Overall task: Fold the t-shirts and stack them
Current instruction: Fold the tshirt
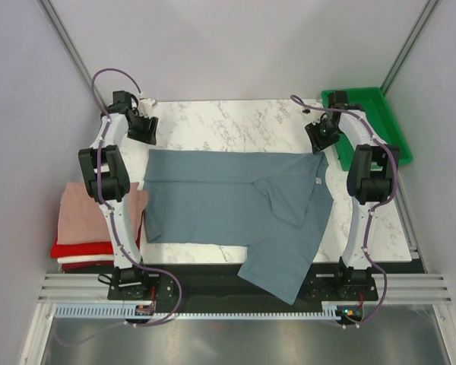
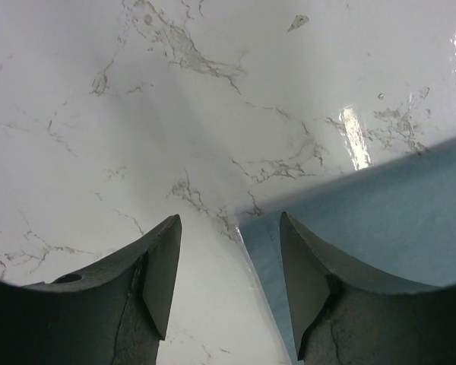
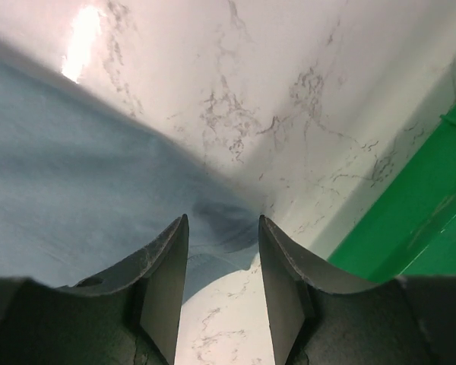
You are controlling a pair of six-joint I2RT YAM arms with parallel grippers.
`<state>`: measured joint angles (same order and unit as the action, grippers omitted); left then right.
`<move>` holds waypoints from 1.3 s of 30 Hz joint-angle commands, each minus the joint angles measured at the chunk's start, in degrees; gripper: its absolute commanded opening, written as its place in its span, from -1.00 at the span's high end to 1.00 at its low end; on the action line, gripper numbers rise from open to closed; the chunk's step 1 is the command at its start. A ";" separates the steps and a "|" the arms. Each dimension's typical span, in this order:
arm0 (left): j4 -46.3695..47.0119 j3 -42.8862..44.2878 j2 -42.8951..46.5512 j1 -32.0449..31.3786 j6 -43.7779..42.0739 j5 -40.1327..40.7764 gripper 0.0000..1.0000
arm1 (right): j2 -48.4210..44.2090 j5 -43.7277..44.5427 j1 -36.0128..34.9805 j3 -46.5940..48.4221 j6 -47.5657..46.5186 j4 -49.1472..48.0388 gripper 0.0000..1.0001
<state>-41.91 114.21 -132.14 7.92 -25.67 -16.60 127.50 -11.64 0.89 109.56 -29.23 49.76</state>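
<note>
Tabletop (image 1: 228, 122) of white marble carries it all, and across most of it lies the slate blue-grey shirt (image 1: 205, 201). It is flat along its far edge, with one side folded in over the middle and its near right part hanging over the front edge. We judge the folding about midway (one fold laid, the rest not yet done). The next move calls for a grip on both far corners, taken evenly so the cloth carries over without skewing.

At the left sits the stack: dusty-pink shirt (image 1: 80, 209) on top, red shirt (image 1: 76, 249) under it, then a white shirt, another red shirt lowest. The green tray (image 1: 372, 106) at the far right shows nothing inside.

The left gripper (image 2: 229, 220) stands released, with the shirt's corner just beside one finger. The right gripper (image 3: 223, 220) is parted too, straddling the far-right corner without pinching it.
</note>
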 commanded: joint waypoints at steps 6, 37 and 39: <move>-0.98 3.47 -2.16 0.25 2.55 0.43 -0.25 | 1.43 1.97 2.19 1.62 -1.53 -0.28 0.03; -4.14 0.66 2.32 0.60 1.24 -5.10 -0.17 | 7.41 -1.54 2.63 4.79 -2.32 1.40 0.14; -4.14 -0.39 3.20 0.60 1.06 -5.28 -0.18 | 7.58 -1.63 2.63 4.79 -2.23 1.31 0.14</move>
<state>-45.28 114.72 -133.86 8.01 -24.84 -18.90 133.95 -12.19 3.38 112.66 -30.92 50.76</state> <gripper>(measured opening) 0.588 0.433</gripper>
